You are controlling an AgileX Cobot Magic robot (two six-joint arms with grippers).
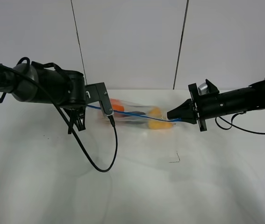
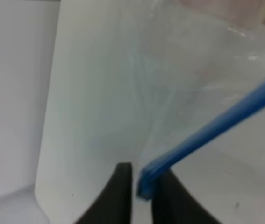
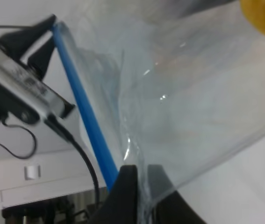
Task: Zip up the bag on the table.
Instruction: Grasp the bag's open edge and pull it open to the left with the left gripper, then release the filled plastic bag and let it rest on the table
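The clear crinkly bag [image 1: 137, 116] hangs just above the white table [image 1: 132, 186], stretched between my two grippers, with orange, dark and yellow produce inside. Its blue zipper strip [image 1: 132, 116] runs taut from left to right. My left gripper [image 1: 86, 106] is shut on the strip's left end, which shows pinched between the dark fingers in the left wrist view [image 2: 144, 186]. My right gripper [image 1: 170, 117] is shut on the bag's right end; in the right wrist view [image 3: 139, 186] its fingers clamp the plastic and the blue strip [image 3: 88, 119].
A black cable [image 1: 95, 158] loops from the left arm onto the table in front of the bag. A small dark mark [image 1: 175, 158] lies on the table near the middle. White wall panels stand behind the table's far edge.
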